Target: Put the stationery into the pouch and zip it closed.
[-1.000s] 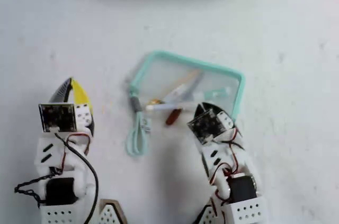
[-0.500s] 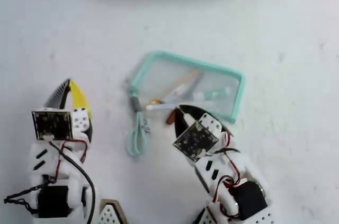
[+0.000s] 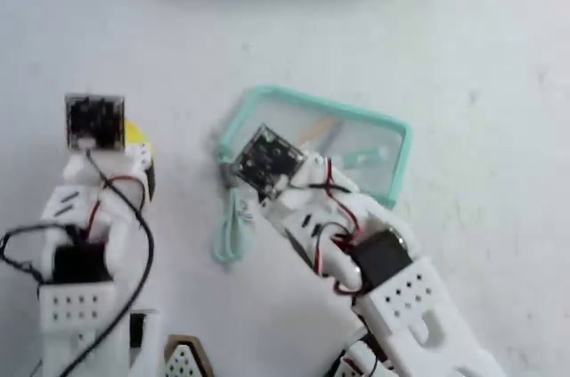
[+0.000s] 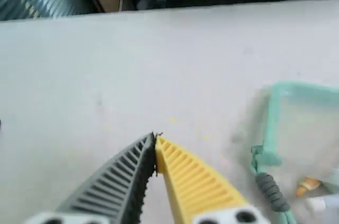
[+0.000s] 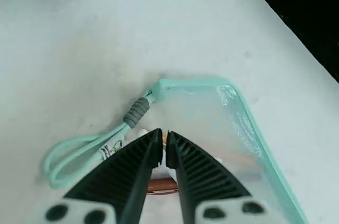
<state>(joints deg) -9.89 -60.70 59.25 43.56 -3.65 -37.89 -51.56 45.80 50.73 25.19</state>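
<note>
Near the middle of the tabletop [image 3: 445, 47], a clear pouch [image 3: 338, 111] with a green rim, its long axis across the tabletop from the left arm's side to the right arm's side, a little slanted. At the end toward the left arm, a grey bead [image 5: 137, 110] and a green strap loop [image 5: 74, 151], flat on the tabletop. Inside the pouch, pens [image 3: 358, 160], roughly along the long axis.

Over the pouch, just beside that strap-end corner, the right gripper [image 5: 163, 135], pressed nearly together with only a thin slit left, gripping nothing recognisable. Just ahead of the tips, the grey bead and the corner. Probably the zip puller somewhere there too, so likely a pull along the long axis, away from the strap end. Clearly the nearer arm for this.

Well apart from the pouch, the left gripper [image 4: 155, 147], closed tip to tip above bare tabletop, holding nothing.

Hidden under the right arm in the high view: the near long edge of the pouch. Under the right gripper, a small brown thing [image 5: 159, 186], partly covered, inside or outside the pouch impossible to say. Zip puller itself not to make out; zip open or closed, also not.
</note>
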